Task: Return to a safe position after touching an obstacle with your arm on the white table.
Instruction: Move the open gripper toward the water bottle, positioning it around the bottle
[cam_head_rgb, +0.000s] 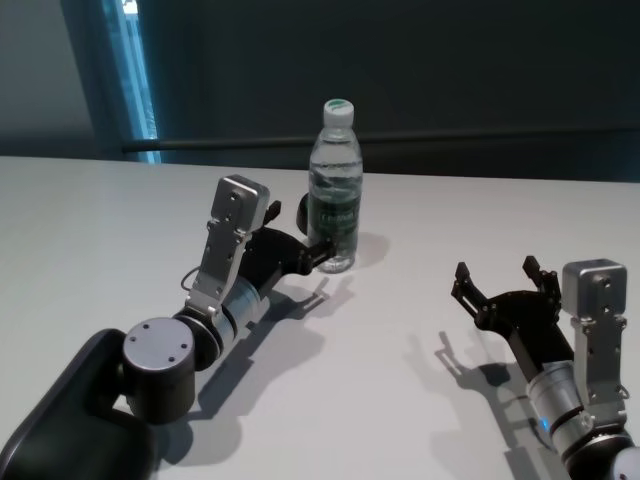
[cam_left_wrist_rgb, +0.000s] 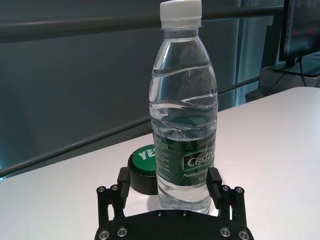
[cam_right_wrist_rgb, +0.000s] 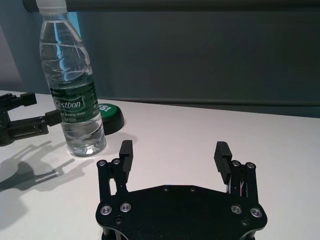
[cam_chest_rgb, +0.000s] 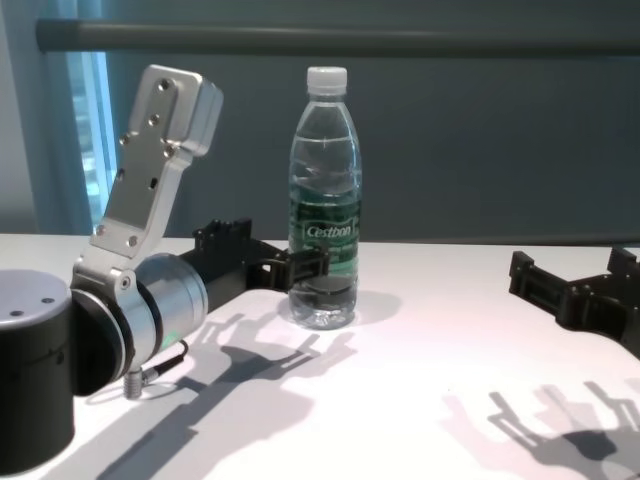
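White table (cam_head_rgb: 420, 300), "Cestbon" bottle (cam_left_wrist_rgb: 184, 115)

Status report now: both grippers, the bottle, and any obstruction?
Left gripper open, straddling bottle base. Right gripper open, apart. Bottle upright on white table. Green button close behind it.

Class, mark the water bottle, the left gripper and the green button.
water bottle (cam_left_wrist_rgb: 184, 165), left wrist view, on its green label.
left gripper (cam_left_wrist_rgb: 170, 186), left wrist view, midway between fingertips.
green button (cam_right_wrist_rgb: 109, 112), right wrist view, on its top.
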